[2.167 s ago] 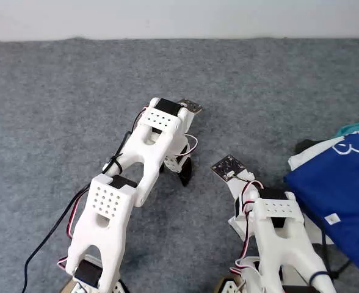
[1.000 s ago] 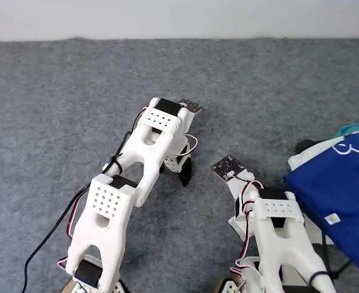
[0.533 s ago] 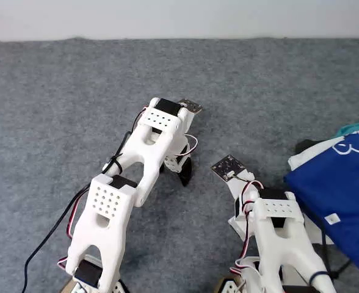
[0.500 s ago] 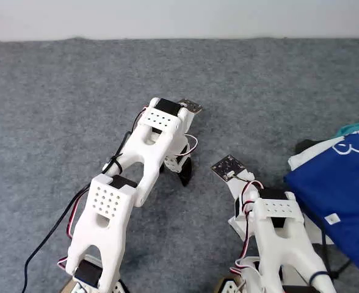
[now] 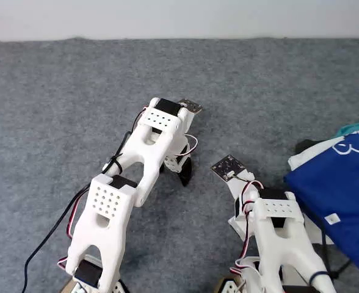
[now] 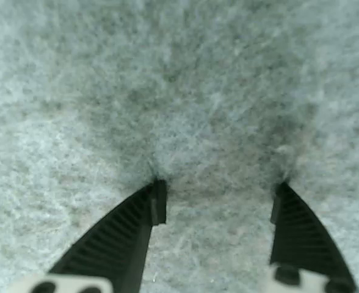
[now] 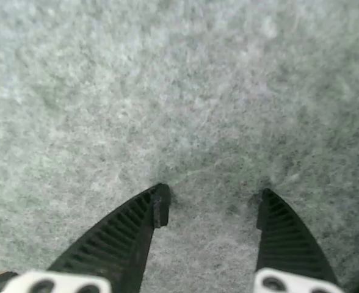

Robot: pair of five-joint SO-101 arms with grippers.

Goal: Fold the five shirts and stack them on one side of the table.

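A stack of folded shirts lies at the table's right edge, a blue shirt (image 5: 337,195) on top, with white (image 5: 308,155) and teal (image 5: 352,128) cloth showing beneath it. My left gripper (image 6: 218,189) is open, its black fingertips down on bare grey carpet with nothing between them. In the high view that arm reaches to the table's middle, the gripper (image 5: 184,171) pointing down. My right gripper (image 7: 210,198) is open too, tips resting on the carpet and holding nothing. The right arm (image 5: 271,213) sits folded near the front edge, just left of the stack.
Grey carpet (image 5: 63,110) covers the whole table, bounded by a white wall (image 5: 179,18) at the back. A black cable (image 5: 48,235) trails from the left arm's base at the front left.
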